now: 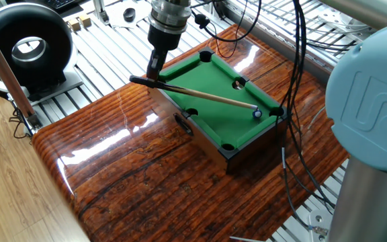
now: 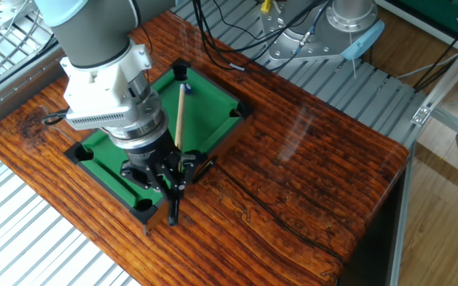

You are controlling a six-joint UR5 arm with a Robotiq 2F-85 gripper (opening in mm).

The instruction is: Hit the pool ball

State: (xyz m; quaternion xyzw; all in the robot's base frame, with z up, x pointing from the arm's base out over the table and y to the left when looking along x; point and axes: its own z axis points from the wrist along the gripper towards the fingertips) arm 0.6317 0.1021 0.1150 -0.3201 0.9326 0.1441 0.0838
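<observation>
Gripper: the gripper [image 1: 154, 72] [image 2: 171, 176] is hanging over the near-left edge of the mini pool table [image 1: 210, 101] [image 2: 205, 111], pointing down at a slight tilt from the arm's wrist.
Jaws: they are clamping the dark butt end of the cue, closed tight on it from both sides.
Cue: the thin wooden cue [image 1: 203, 96] [image 2: 179, 119] is lying nearly level above the green felt, running from the jaws across the playing field; its black butt is sticking out past the table edge over the bench.
Cue tip: the pale tip is sitting just beside the ball, and whether the two are touching cannot be told.
Pool ball: the pool ball [image 1: 257, 114] [image 2: 186, 88] is resting on the felt near the far corner pocket, close to the end rail; in the other fixed view it is showing as a small dark speck at the end of the cue.
Bench: the glossy wood-grain bench [image 1: 133, 168] [image 2: 308, 151] is carrying the mini pool table, which is sitting toward one end of it.
Surroundings: black cables [image 1: 294, 81] are hanging down beside the table's corner nearest the ball.
</observation>
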